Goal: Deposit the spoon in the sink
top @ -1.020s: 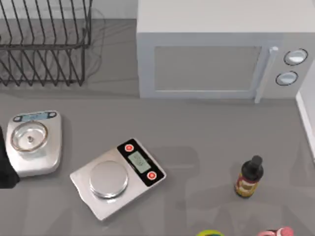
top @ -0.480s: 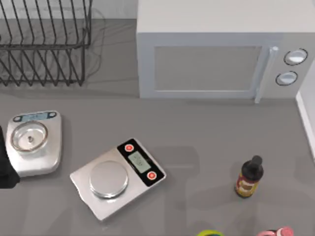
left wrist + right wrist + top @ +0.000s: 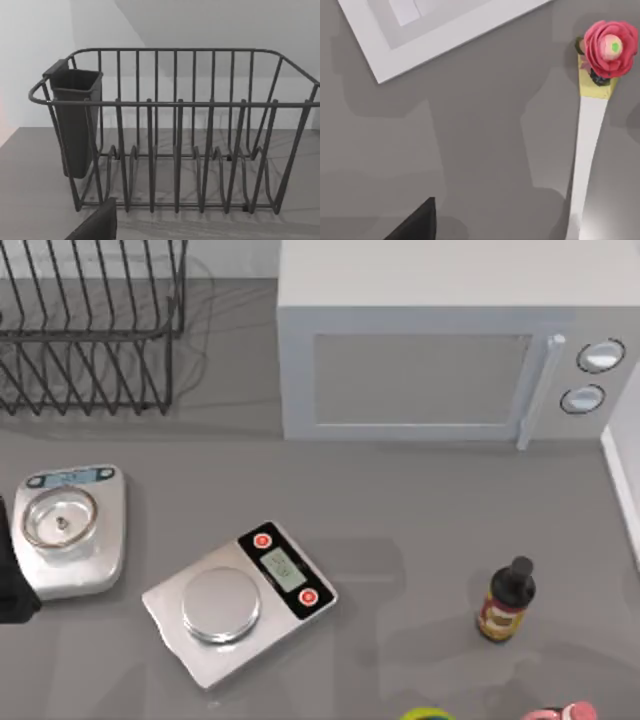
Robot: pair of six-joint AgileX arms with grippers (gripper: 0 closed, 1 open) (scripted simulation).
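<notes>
The white-handled spoon with a pink rose ornament on its end (image 3: pixel 592 125) lay flat on the grey table (image 3: pixel 485 150), beside the raised white rim of the sink (image 3: pixel 435 42). The right gripper looked down on it; I could not tell how its fingers stood. In my judgement, the grasp should centre on the slim handle, clear of the rose. No writing on the spoon could be read.

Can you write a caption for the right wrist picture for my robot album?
A white spoon with a pink rose on its handle lies on the grey table.
</notes>
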